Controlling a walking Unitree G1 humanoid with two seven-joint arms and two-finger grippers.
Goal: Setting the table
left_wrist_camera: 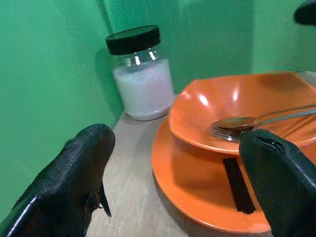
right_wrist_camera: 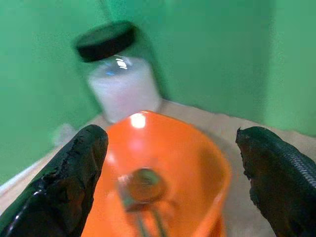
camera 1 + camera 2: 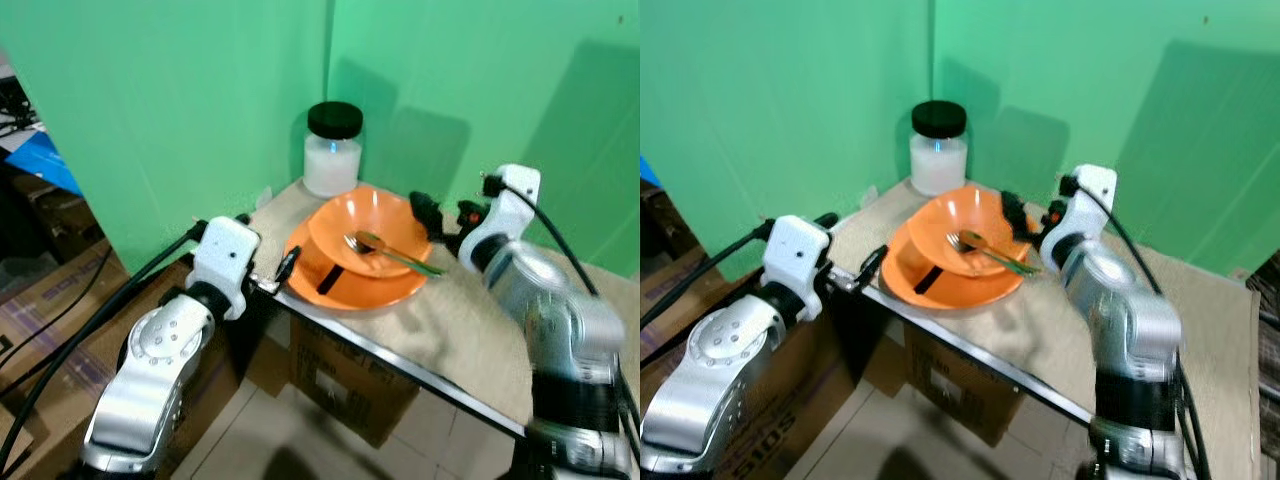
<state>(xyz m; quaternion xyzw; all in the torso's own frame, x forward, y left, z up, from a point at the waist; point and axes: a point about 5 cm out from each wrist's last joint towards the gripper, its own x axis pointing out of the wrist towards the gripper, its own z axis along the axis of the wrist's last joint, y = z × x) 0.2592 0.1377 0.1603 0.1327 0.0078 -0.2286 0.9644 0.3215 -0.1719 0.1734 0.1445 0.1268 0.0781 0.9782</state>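
An orange bowl (image 3: 380, 222) sits on an orange plate (image 3: 345, 287) at the near left corner of the table (image 3: 470, 340). A metal spoon and fork (image 3: 388, 252) lie together in the bowl. My left gripper (image 3: 284, 267) is open at the table's left edge, higher than the plate's rim, and its black fingers (image 1: 81, 168) frame the plate and bowl in the left wrist view. My right gripper (image 3: 440, 216) is open just beyond the bowl's right rim. Its fingers (image 2: 74, 168) spread wide over the bowl, which looks blurred in the right wrist view.
A glass jar (image 3: 332, 150) with a black lid and white contents stands behind the bowl in the corner of the green walls. Cardboard boxes (image 3: 350, 385) sit under the table and to its left. A black strip (image 1: 238, 184) lies on the plate.
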